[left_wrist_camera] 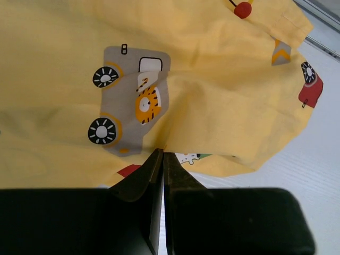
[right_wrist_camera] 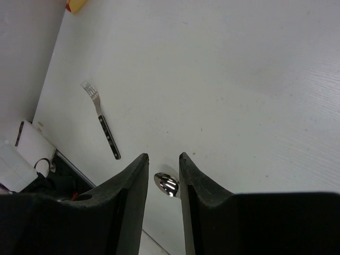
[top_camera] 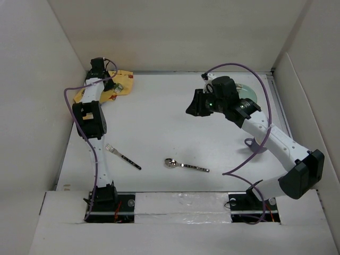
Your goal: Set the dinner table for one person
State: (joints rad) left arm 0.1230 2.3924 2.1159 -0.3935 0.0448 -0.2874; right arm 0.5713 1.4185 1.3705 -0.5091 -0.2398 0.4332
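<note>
One step shows: left gripper [left_wrist_camera: 162,157], fingers clamped on the far-left placemat [left_wrist_camera: 223,95], should next drag it toward the dinner table [top_camera: 159,119] centre; right gripper [right_wrist_camera: 163,159] hovers, fingers apart.

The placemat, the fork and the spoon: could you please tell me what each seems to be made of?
The placemat: soft matte cloth, by its folds and hem. The fork: shiny metal tines; dark handle with pale dots, possibly plastic. The spoon: polished metal, its bowl mirror-bright; handle darker, unclear.
</note>
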